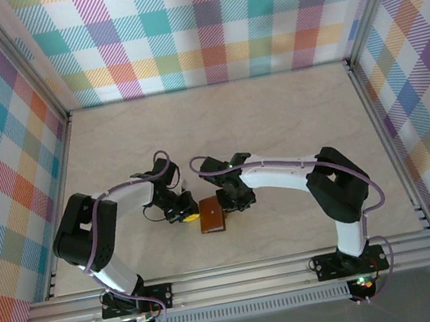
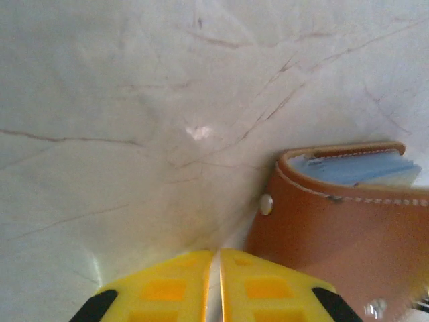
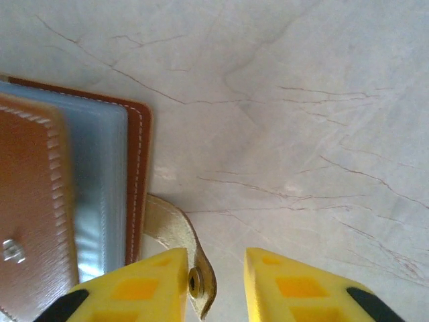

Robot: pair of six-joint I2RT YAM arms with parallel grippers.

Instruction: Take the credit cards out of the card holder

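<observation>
Smooth stitched leather card holder [image 3: 27, 201], matt marbled table [image 3: 301, 100]

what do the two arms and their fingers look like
The left arm and right arm have white links between bulky black joints, with a purple cable looped along each. The fingers are bright yellow blocks with shallow square recesses and black outer corners.

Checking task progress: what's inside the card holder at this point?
Between the card holder's brown covers, a stack of pale blue-grey sleeves shows edge-on, and its snap tab lies undone. Whether cards sit in those sleeves cannot be seen, as the covers hide them.
</observation>
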